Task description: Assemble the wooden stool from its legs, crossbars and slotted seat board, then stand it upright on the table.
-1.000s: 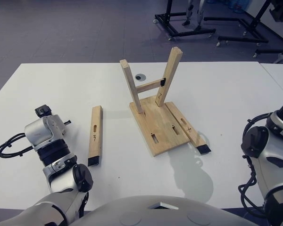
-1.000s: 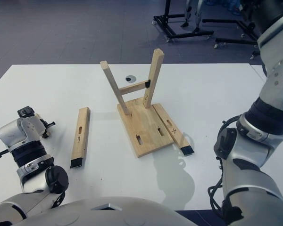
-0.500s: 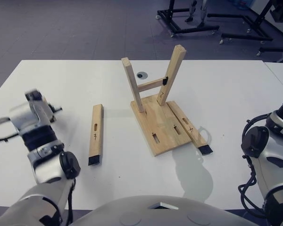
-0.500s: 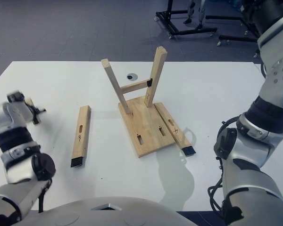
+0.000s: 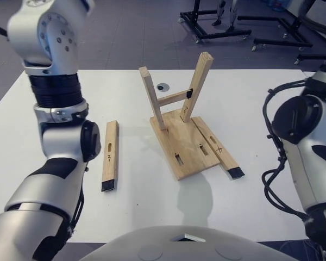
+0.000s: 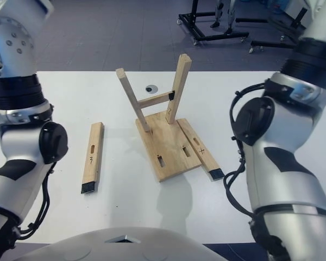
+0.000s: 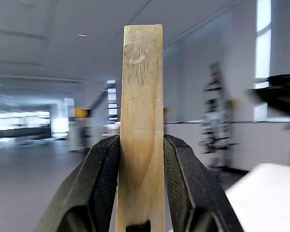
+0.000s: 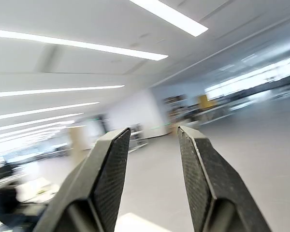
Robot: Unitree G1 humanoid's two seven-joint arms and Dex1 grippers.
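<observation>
The slotted seat board (image 5: 189, 148) lies flat on the white table (image 5: 261, 109). Two legs (image 5: 152, 99) (image 5: 197, 87) stand upright in its far slots, joined by a crossbar (image 5: 173, 98). A third leg (image 5: 110, 155) lies loose to the left of the board. A fourth leg (image 5: 218, 149) lies along the board's right edge. In the left wrist view my left gripper (image 7: 141, 145) is shut on a short wooden piece (image 7: 142, 72), held up in the air. My right gripper (image 8: 153, 135) is open and empty, also raised off the table.
A small round grommet (image 5: 162, 87) sits in the table behind the standing legs. My left arm (image 5: 57, 109) rises over the table's left side and my right arm (image 5: 304, 125) over its right side. Black wheeled stands (image 5: 233, 32) are on the floor beyond.
Both arms have swung upward; the left wrist has left the table's left edge and gone out the top of the eye views. The stool parts have not moved.
</observation>
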